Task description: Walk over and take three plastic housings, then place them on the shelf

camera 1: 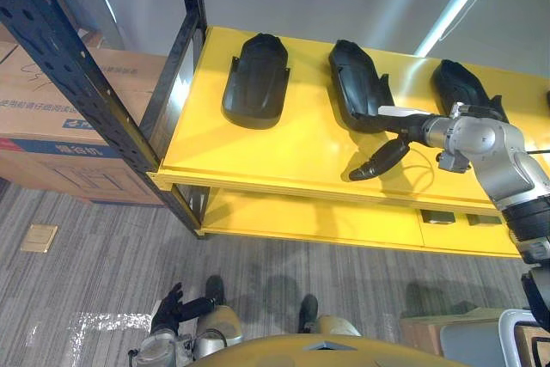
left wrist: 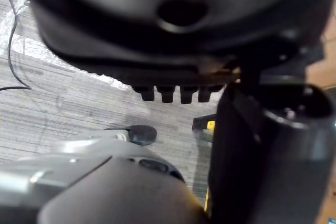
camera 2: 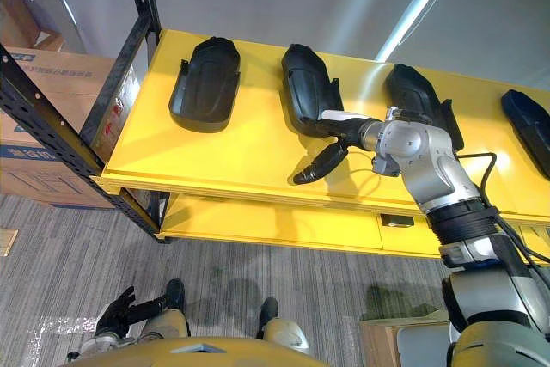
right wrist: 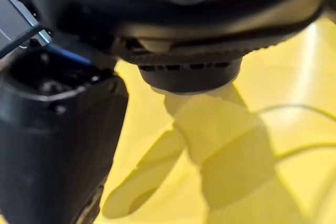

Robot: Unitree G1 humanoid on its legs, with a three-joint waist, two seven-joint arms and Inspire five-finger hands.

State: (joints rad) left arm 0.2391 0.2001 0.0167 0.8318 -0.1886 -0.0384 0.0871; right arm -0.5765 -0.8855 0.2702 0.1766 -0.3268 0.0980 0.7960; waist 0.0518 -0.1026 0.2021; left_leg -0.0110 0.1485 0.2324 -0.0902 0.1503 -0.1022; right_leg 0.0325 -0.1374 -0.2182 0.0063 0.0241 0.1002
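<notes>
Several black plastic housings lie in a row on the yellow shelf: one at the left, one in the middle, one to the right, and a further one at the far right. My right hand reaches over the shelf beside the middle housing. Its white-backed fingers lie against that housing's near edge. Its thumb is straight and slants down over bare yellow board, holding nothing. My left hand hangs low by the floor with relaxed fingers and nothing in it.
Black perforated uprights frame the rack's left end, with stacked cardboard boxes behind them. A lower yellow shelf sits under the top board. Another cardboard box stands on the grey carpet at lower right.
</notes>
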